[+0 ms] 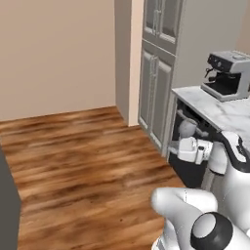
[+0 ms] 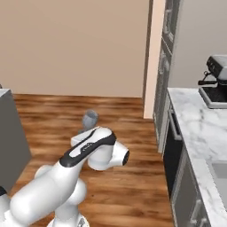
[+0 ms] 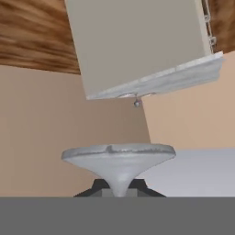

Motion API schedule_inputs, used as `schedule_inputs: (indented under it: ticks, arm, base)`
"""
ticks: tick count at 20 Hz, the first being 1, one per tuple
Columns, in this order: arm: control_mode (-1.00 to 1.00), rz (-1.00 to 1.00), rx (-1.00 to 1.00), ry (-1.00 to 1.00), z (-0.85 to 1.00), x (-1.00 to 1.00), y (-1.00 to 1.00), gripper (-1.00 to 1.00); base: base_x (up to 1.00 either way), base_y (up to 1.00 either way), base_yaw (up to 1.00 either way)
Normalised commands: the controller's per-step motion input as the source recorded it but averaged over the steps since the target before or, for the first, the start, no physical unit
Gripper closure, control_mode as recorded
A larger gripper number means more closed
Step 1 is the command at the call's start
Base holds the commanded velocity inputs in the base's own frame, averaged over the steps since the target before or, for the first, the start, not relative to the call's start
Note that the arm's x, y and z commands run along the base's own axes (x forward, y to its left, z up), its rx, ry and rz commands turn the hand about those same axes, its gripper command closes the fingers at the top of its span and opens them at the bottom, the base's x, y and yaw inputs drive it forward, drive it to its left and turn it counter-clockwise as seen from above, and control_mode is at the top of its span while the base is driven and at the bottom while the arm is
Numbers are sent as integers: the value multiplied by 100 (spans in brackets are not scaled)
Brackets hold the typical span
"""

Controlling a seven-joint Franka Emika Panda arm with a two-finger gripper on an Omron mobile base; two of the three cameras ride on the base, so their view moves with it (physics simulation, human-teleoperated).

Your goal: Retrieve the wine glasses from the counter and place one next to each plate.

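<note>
Hand view shows the fingers [image 3: 120, 189] clamped on a wine glass [image 3: 118, 160] stem at bottom centre, so carrying to a plate comes next.

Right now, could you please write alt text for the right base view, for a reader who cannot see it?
The white robot arm reaches over a wooden floor, carrying a grey-tinted wine glass that pokes up behind its wrist. To the right runs a marble counter with a coffee machine on it, tall grey cabinets behind and a beige wall beyond.
</note>
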Motion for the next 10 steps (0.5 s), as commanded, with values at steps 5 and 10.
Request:
schedule_inputs:
  ticks: [5,10]
  arm:
    - [100,0,0,0,0,0,0,100]
    - [100,0,0,0,0,0,0,100]
  base:
    - [100,83,8]
    - [100,76,9]
